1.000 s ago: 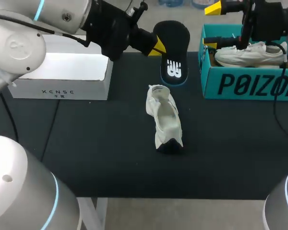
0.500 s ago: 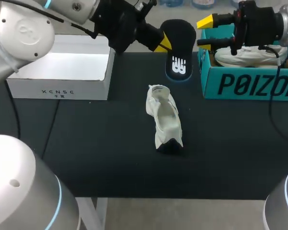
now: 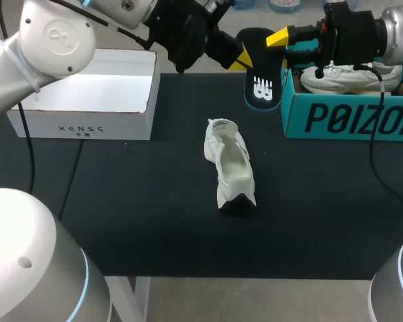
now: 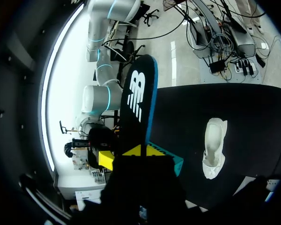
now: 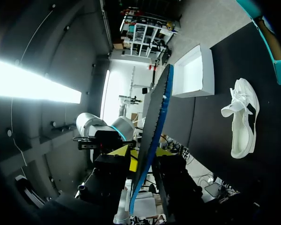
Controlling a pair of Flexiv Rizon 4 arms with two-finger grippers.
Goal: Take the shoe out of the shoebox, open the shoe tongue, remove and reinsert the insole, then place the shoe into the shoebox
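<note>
Two grippers meet at the black insole [image 3: 262, 67], raised beside the teal shoebox [image 3: 342, 117]. The left gripper [image 3: 238, 59] clamps it; the right gripper [image 5: 140, 151] straddles it, fingers apart. The white shoe [image 3: 230, 164] lies on the black table [image 3: 121, 201].

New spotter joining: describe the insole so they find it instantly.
Find the teal shoebox at the table's far right. Beside its left wall, the left claw holds the insole up. It is flat, black, with a white logo and blue rim; the boxed shoe and the table shoe are white.
</note>
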